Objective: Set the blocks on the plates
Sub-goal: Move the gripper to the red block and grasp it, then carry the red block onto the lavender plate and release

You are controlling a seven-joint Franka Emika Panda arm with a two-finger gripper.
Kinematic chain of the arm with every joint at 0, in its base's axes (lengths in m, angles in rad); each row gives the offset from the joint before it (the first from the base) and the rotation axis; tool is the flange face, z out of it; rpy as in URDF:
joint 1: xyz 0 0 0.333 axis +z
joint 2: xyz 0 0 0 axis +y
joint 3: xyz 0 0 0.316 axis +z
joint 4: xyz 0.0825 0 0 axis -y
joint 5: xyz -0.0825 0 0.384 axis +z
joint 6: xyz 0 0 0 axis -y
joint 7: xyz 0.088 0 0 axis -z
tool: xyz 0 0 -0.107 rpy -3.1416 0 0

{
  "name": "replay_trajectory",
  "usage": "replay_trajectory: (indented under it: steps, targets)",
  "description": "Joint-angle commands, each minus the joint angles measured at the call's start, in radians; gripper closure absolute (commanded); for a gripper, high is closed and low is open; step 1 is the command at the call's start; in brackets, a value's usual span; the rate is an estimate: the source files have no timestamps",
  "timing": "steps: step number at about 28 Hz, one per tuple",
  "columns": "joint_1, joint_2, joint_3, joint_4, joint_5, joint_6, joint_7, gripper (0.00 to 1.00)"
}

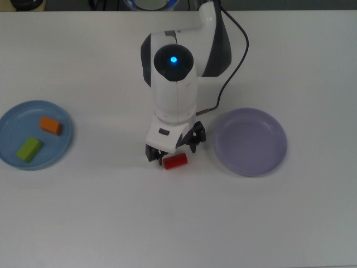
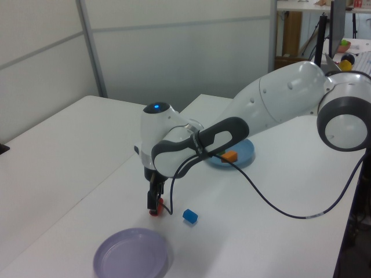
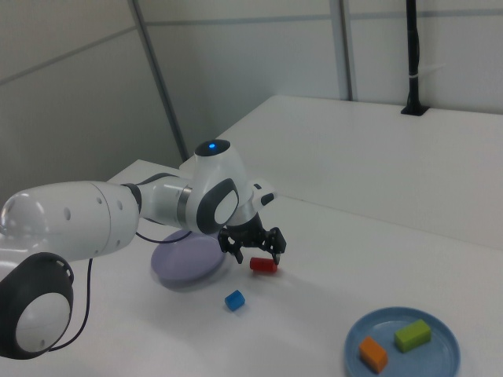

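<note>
Gripper: the gripper (image 3: 253, 250) hangs low over the red block (image 1: 175, 161), fingers spread with nothing between them. I read this as the start of a grasp, not a grasp made.

Key relation: in the top view the red block lies just below the fingers, poking out from under the wrist; its long axis runs nearly left-right there, tilted slightly up to the right. One finger (image 1: 152, 155) stands off the block's left end. The move ahead, I judge, is a short drop straight down, and the fingers need to straddle the block's short sides.

Red block's place: mid-table, between the two plates, nearer the purple plate (image 1: 250, 142).

Blue block: hidden under the arm in the top view. The left view shows it (image 2: 189, 216) just to the right of the red block, apart from it; the right view puts it (image 3: 234, 300) nearer the camera than the red one.

Already placed: the orange block (image 1: 51, 125) and the green block (image 1: 29, 149) lie side by side, not touching, in the blue plate (image 1: 9, 121) by the top view's left table edge.

Purple plate: bare, well clear of the blue plate.

View differences: the right view shows both fingers parted above the red block (image 3: 263, 265); the left view shows only a sliver of red (image 2: 154, 211) beneath the gripper.

Progress: two blocks plated, two left on the table (image 1: 111, 223).
</note>
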Motion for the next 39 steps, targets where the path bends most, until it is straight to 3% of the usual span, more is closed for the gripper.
replay_trajectory:
  steps: [1,4,7,9,10,15,26,29,39]
  targets:
    - [0.015,0.015,-0.016,-0.009,-0.001,0.03,-0.008,0.0]
    - [0.015,0.024,-0.016,-0.009,-0.007,0.03,0.009,0.01]
    - [0.015,0.024,-0.018,-0.009,-0.007,0.03,0.016,0.13]
    - [0.014,0.024,-0.019,-0.009,-0.007,0.03,0.018,0.26]
    - [0.014,0.024,-0.021,-0.009,0.002,0.03,0.027,0.51]
    - [0.012,0.021,-0.026,-0.006,-0.002,0.03,0.07,0.68]
    - [0.017,-0.053,-0.013,0.008,0.01,0.015,0.081,0.71]
    - [0.051,-0.054,0.005,0.008,0.009,0.015,0.118,0.7]
    - [0.173,-0.048,0.005,0.003,-0.002,0.02,0.234,0.69]
